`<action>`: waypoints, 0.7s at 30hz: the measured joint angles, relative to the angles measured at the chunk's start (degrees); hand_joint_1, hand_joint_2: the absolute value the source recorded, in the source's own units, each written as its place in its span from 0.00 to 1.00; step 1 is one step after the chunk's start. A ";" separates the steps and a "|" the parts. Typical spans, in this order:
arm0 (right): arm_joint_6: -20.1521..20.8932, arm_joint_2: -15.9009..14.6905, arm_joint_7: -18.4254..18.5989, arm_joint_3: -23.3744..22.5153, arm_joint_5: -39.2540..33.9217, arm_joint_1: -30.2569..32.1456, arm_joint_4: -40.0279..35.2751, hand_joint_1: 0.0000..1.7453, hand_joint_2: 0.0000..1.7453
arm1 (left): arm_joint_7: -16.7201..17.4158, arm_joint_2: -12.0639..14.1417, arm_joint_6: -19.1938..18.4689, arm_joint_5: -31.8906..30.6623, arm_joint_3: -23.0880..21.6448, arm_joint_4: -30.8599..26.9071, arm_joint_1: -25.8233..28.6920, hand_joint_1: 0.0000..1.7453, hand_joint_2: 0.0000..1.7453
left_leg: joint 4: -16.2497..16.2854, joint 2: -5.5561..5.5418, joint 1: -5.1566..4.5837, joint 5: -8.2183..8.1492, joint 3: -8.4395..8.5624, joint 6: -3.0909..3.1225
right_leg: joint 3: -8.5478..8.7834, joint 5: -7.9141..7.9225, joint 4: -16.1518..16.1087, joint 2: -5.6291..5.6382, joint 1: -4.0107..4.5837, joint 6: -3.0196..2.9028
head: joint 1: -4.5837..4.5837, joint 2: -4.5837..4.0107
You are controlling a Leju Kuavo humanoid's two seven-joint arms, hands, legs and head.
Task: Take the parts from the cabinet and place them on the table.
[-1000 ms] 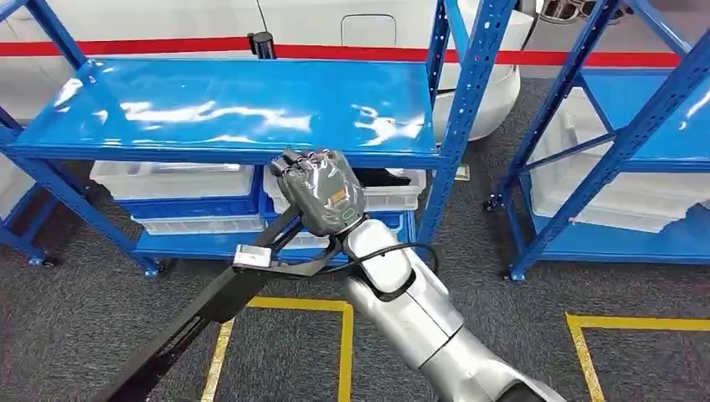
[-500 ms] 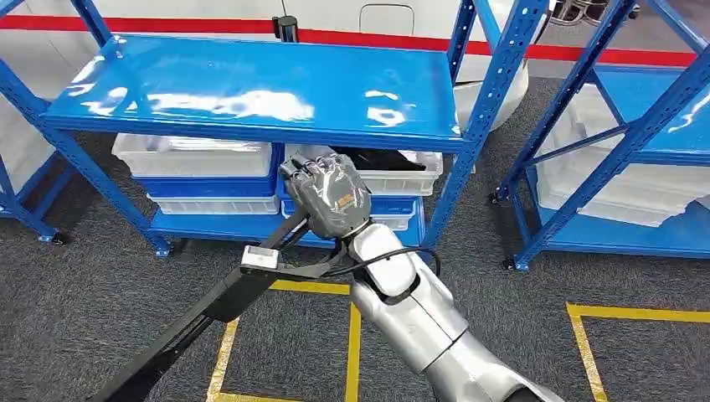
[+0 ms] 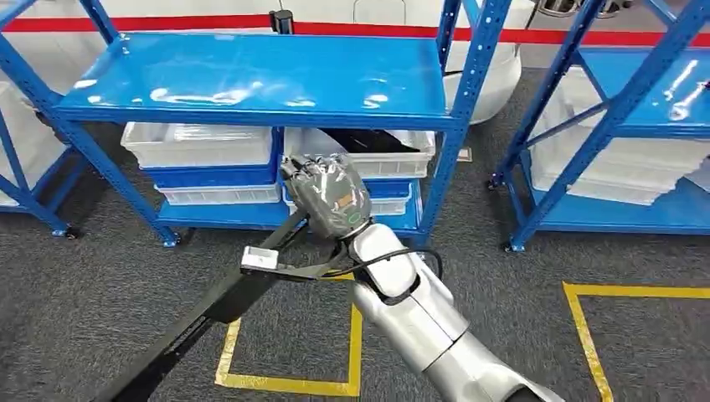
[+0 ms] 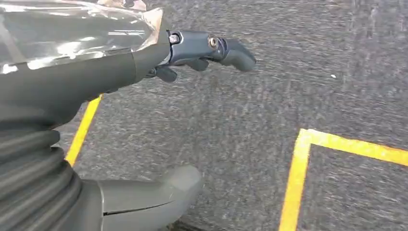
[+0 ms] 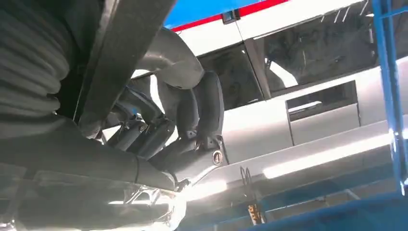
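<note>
right hand [image 3: 328, 194] is raised in front of the blue rack [image 3: 251, 75], fingers curled around a long black part [image 3: 201, 314] that runs from the hand down toward the lower left of the head view, with a small white tag [image 3: 258, 257] on it. right wrist view shows the dark fingers [image 5: 192, 110] wrapped round the black bar, so the grip looks firm. left hand [image 4: 144, 67] hangs low over grey carpet with a yellow floor line [image 4: 293, 178]; fingers apart, holding nothing.

the rack's glossy top shelf lies just beyond the hand. underneath sit white bins [image 3: 201, 144], and the right one [image 3: 393, 155] has more dark parts in it, too shadowed to identify. a second blue rack [image 3: 619, 109] stands well apart on the right with more white bins. white car body with a red stripe [image 3: 586, 35] behind.

step in hand, as i judge it: part is out of the cabinet and being carried, so the pick is done and the place is not. no counter is in view, unless the rack top serves as one, cannot tell.

next move calls for finding the counter, keeping the long part's free end away from the rack uprights and the floor while turning, then lowering it flat before letting go. the part is long and held near one end, so it will likely swing or sag.
</note>
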 joint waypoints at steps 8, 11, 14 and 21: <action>-0.72 -0.17 0.76 -0.39 1.05 0.81 -0.35 1.00 1.00 | -0.15 0.02 -0.31 -0.61 0.00 -0.04 -0.75 0.00 1.00 | -12.45 -0.24 1.68 3.48 11.39 -1.63 | -5.22 2.34 2.96 -0.11 -0.31 2.92 | -0.15 0.00; -1.14 -0.44 1.44 -0.98 1.90 1.36 -0.52 1.00 1.00 | 0.46 0.09 -0.28 -1.01 0.00 -0.04 -0.98 0.00 1.00 | -13.02 0.00 1.32 4.81 10.62 0.96 | -5.85 3.01 2.82 0.05 -0.10 4.70 | -0.07 0.00; -1.31 -0.85 1.77 -1.51 2.03 1.77 -0.66 1.00 1.00 | 0.72 0.20 -0.28 -1.27 0.00 -0.04 -1.20 0.00 1.00 | -13.10 0.14 0.81 6.47 8.80 2.46 | -9.55 -4.58 12.20 0.31 -0.43 3.26 | 0.37 0.00; -1.35 -1.44 2.05 -1.84 2.53 2.54 -1.00 1.00 1.00 | 0.92 0.15 -0.37 -1.40 0.00 -0.04 -1.26 0.00 1.00 | -12.96 0.23 -0.03 10.41 4.26 2.13 | 1.13 -4.27 5.51 0.54 0.36 3.66 | 0.48 0.00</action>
